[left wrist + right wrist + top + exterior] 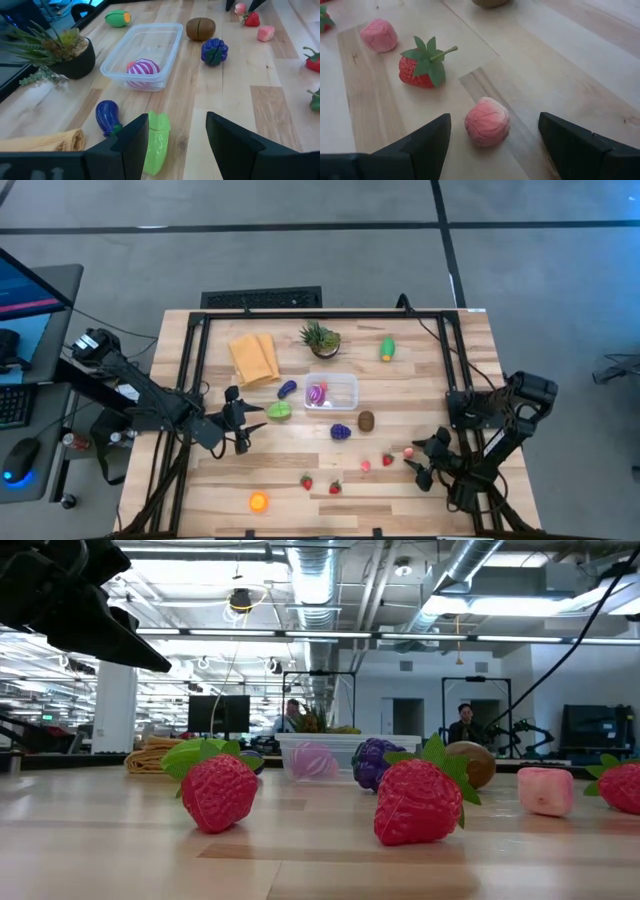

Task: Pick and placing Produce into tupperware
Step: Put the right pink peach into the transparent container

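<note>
The clear tupperware (pixel 345 385) stands mid-table with a pink-striped toy (pixel 143 70) inside. My left gripper (pixel 255 420) is open, well above the table, left of the tupperware. A light green toy (pixel 156 142) lies just ahead of one finger, and a purple eggplant (pixel 106 116) lies beside it. My right gripper (pixel 418 463) is open at the table's right. Its fingers stand on either side of a pale red round toy (pixel 487 121) without touching it. A strawberry (pixel 422 70) and a pink toy (pixel 379 35) lie farther off.
A spiky potted plant (pixel 320 338) and a folded yellow-orange cloth (pixel 254 358) sit at the far side. A dark purple toy (pixel 341 431), a brown one (pixel 366 420), strawberries (pixel 307 481), an orange toy (pixel 259 502) and a green-orange one (pixel 387 348) lie scattered about.
</note>
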